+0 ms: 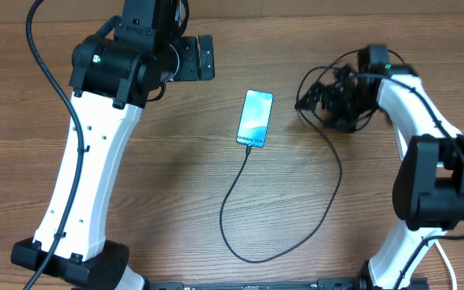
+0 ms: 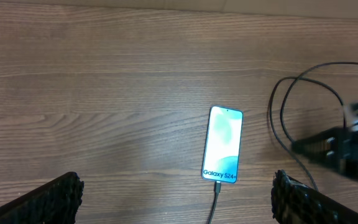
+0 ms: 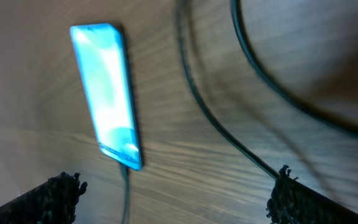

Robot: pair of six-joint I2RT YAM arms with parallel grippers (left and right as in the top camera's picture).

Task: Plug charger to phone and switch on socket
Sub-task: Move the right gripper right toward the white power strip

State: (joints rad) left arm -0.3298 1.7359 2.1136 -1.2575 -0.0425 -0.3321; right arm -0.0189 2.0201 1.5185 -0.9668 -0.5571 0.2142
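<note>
The phone [image 1: 255, 118] lies face up, screen lit, near the middle of the tabletop [image 1: 176, 161], a little toward its far edge. The charger [image 1: 341, 171] meets the phone's near short edge, loops toward the near edge of the tabletop, then runs up to a black tangle by the far right side. The connector looks seated, though the join is too small to be sure of.

The left gripper [image 2: 176, 180] hangs above the phone, fingers spread wide with nothing between them. The right gripper [image 3: 178, 177] is also spread and empty, beside the tangle.

If the plug-in is done, the step in hand is probably the socket's switch, but the power strip shows only partly, behind the right arm.

- Locate the strip before committing either arm.
- The right arm should lift clear of the tangle without snagging a loop, since a tug there could pull the connector out of the phone.
- Leave the slack loop alone.
- Press the switch with one fingertip, straight down, so the strip doesn't skid.
</note>
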